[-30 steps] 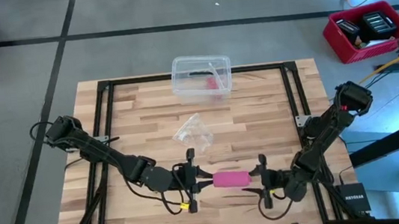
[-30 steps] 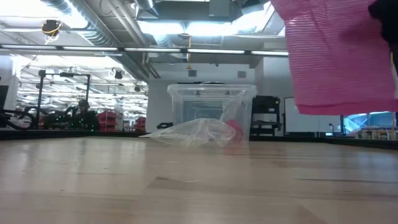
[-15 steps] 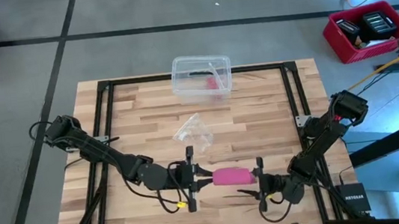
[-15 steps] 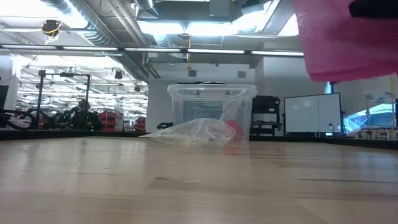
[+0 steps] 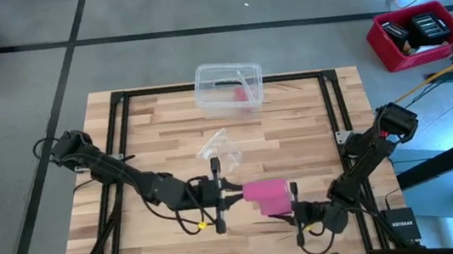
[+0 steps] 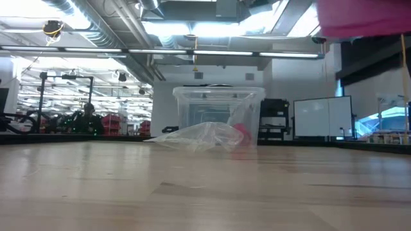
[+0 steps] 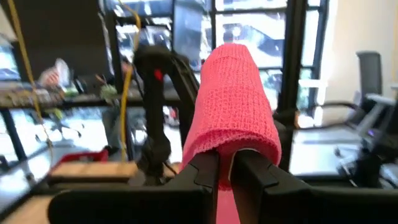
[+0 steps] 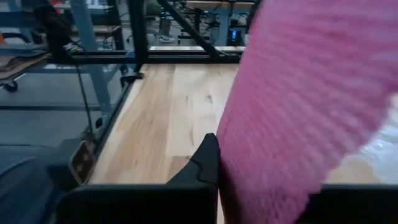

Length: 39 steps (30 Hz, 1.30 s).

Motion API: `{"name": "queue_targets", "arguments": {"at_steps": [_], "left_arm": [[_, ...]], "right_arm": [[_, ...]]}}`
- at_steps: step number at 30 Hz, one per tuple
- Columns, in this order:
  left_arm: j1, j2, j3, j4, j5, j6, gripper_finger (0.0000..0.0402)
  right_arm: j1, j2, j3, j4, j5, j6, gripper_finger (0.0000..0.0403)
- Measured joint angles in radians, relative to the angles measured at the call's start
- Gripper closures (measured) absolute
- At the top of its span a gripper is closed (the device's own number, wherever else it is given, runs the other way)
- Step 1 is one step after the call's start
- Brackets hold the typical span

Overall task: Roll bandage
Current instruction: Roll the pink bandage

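Note:
The pink bandage hangs in the air over the table's near middle, between my two grippers. In the low view only its lower edge shows, high above the wood. My left gripper comes in from the table's left and is shut on the bandage's left end. In the left wrist view the bandage rises beyond the fingertips as a rounded pink hump. My right gripper comes in from the right, at the bandage's near right corner, and is shut on it. My left gripper pinches the bandage's left end between its two fingers, which come in about level from the table's left. The fabric runs on down between the fingers. The bandage is lifted clear and arches up past the fingertips. My right gripper is at the bandage's near right corner, coming in from the table's right. In the right wrist view the pink fabric lies against one finger and covers the other, so the pinch itself is hidden. The fabric is off the table.
A clear plastic box with something pink inside stands at the far middle. A crumpled clear wrapper lies in the middle of the table. Black frame rails run along the table's sides. A red bin stands off the table to the right.
My right gripper has shut and shifted a little toward the near edge, at the bandage's near right corner. My left gripper has tipped upward and risen with the bandage. The bandage has gone up in the low view and shows broader from above.

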<state>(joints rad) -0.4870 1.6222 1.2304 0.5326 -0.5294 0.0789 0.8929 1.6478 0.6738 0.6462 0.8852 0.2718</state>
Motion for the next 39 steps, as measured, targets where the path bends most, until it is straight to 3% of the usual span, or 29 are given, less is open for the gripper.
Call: {"name": "queue_targets", "arguments": {"at_steps": [4,12,23,29,39], "left_arm": [[0.018,0.000,0.000,0.097,-0.029,0.076,0.0380],[0.032,0.000,0.000,0.117,-0.205,0.241,0.0380],[0.064,0.000,0.000,0.050,-0.465,0.449,0.0380],[0.108,0.000,0.000,-0.048,-0.473,0.426,0.0380],[0.120,0.006,0.000,-0.192,-0.459,0.366,0.0380]], "right_arm": [[0.031,0.000,0.028,-0.022,-0.003,-0.012,0.0394],[0.110,0.000,0.119,-0.139,0.028,0.009,0.0399],[0.141,0.000,0.363,-0.555,0.011,0.018,0.0400],[0.133,0.000,0.521,-0.752,-0.034,-0.029,0.0401],[0.134,0.000,0.787,-0.812,-0.101,-0.226,0.0401]]}}
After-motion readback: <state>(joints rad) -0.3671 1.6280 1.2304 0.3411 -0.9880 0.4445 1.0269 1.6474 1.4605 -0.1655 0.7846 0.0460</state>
